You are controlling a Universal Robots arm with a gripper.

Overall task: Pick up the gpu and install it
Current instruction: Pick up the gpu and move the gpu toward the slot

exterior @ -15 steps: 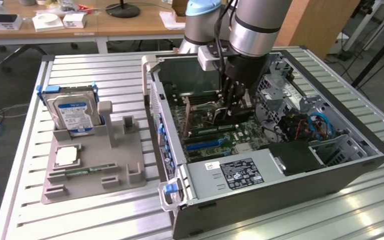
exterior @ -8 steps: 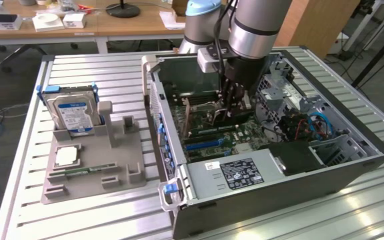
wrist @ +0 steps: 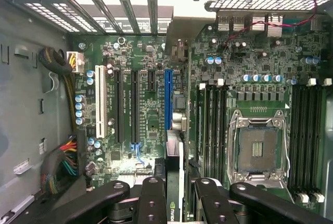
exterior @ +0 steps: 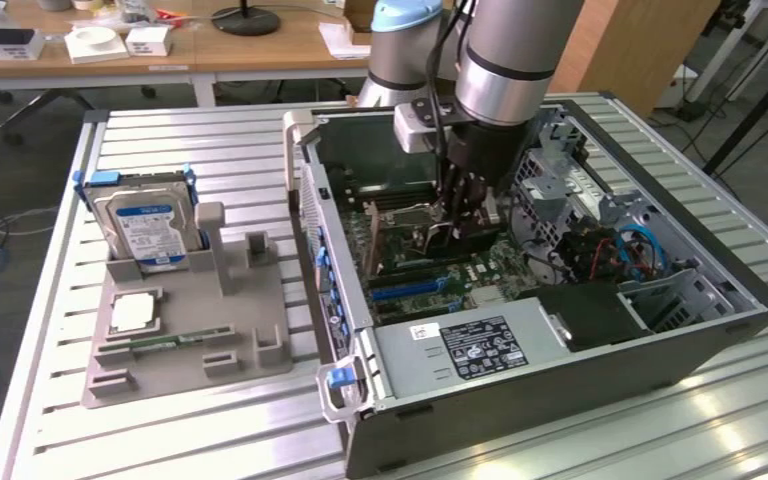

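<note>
— While we go container by container, what do we find in each?

— On the exterior view's left, the grey holder tray [exterior: 184,375] carries the hard drive [exterior: 144,228] standing upright at its far end. A processor chip [exterior: 135,312] lies flat nearer to us, and a memory stick [exterior: 157,345] lies just near of that. On the exterior view's right, the open computer case [exterior: 558,420] holds the motherboard [wrist: 151,125], a labelled power supply [exterior: 484,345] at its near end and blue cables [exterior: 638,250] toward its right wall.

— How do we see the arm [exterior: 511,60]?

— It comes down from the far side, almost vertical, with the gripper [exterior: 471,205] low inside the case over the middle of the board.

— And the jaws?

— We see them part-way closed on the gpu [wrist: 173,211]. The card stands edge-on between the black fingers [wrist: 152,203], one on each face.

— Where is the card?

— It is inside the case, upright and roughly in line with the blue slot [wrist: 168,99]. We cannot tell whether it touches the slot.

— What does each view add?

— The wrist view gives us the slots and the processor socket [wrist: 257,148]. The exterior view gives us the tray and the arm's stance.
</note>
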